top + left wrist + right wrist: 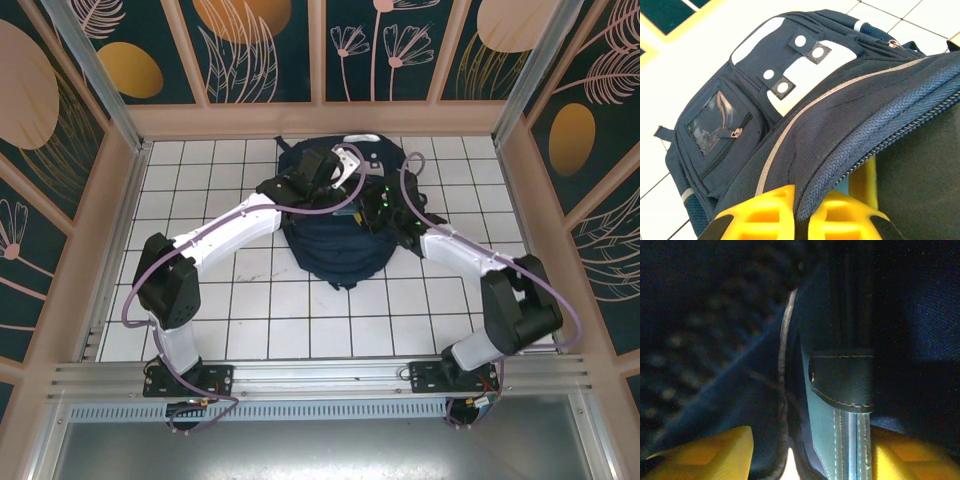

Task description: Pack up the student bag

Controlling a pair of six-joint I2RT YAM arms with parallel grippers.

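From above, the student bag point(330, 255) lies on the far middle of the white tiled table point(250, 300), right up against the frame below the flower-painted wall panels point(250, 50). Both arms reach over it, hiding much of its top. The left gripper point(335, 170) sits at its far end and the right gripper point(385, 205) at its right side.

In the left wrist view, the left gripper point(802, 222) has its yellow fingers point(760, 215) pressed close on the bag's zippered rim point(900, 135), which runs between them. Beyond lie white patches point(805, 65) and a clear window pocket point(715, 125).

In the right wrist view, the right gripper point(805, 460) is deep in dark fabric. Its yellow fingers point(705, 455) stand wide apart. A folded seam, a dark stitched tab point(842, 377) and pale webbing point(847, 440) lie between them, ungripped.
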